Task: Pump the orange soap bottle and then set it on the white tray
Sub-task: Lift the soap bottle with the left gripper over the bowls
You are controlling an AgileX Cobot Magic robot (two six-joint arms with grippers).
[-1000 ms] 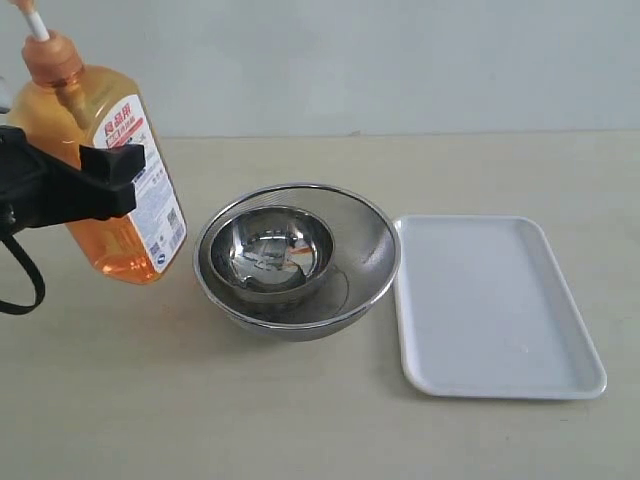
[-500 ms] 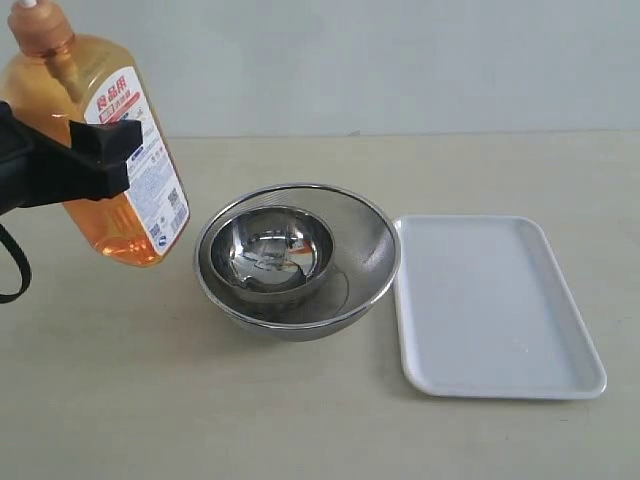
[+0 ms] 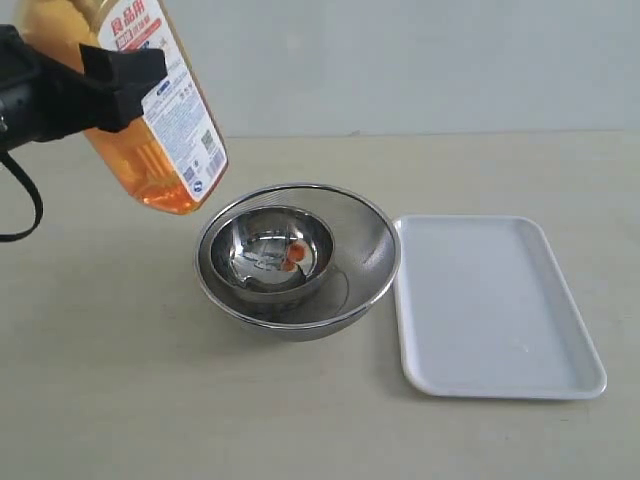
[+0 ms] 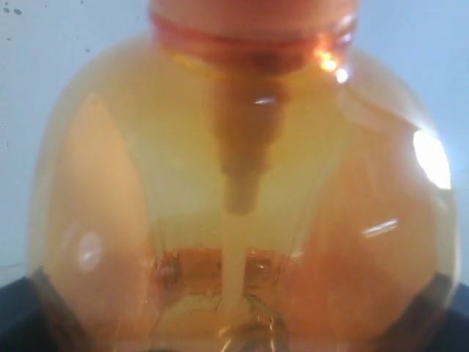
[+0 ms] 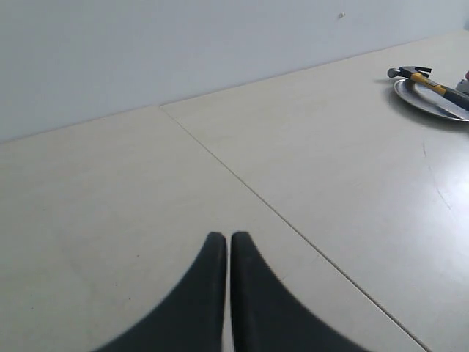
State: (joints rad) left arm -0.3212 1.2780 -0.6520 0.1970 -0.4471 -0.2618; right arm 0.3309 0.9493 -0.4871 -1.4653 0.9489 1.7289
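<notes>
The orange soap bottle [image 3: 165, 130] hangs tilted in the air at the upper left, its base just above and left of the steel bowls. Its pump head is cut off by the top of the exterior view. My left gripper [image 3: 120, 75] holds the bottle's body, one black finger lying across the white label. The bottle [image 4: 242, 183] fills the left wrist view, with the dip tube showing through the orange liquid. The white tray [image 3: 500, 305] lies flat at the right with nothing on it. My right gripper [image 5: 229, 238] is shut over bare table, out of the exterior view.
A small steel bowl [image 3: 270, 250] sits inside a larger steel bowl [image 3: 370, 250] at the middle, touching the tray's left edge. An orange patch [image 3: 293, 258] shows in the small bowl. In the right wrist view a hammer [image 5: 425, 79] rests on a steel plate [image 5: 432, 103] far off.
My left gripper has lifted the bottle higher and carried it right, toward the bowls. Its pump head has gone out of the top of the view.
</notes>
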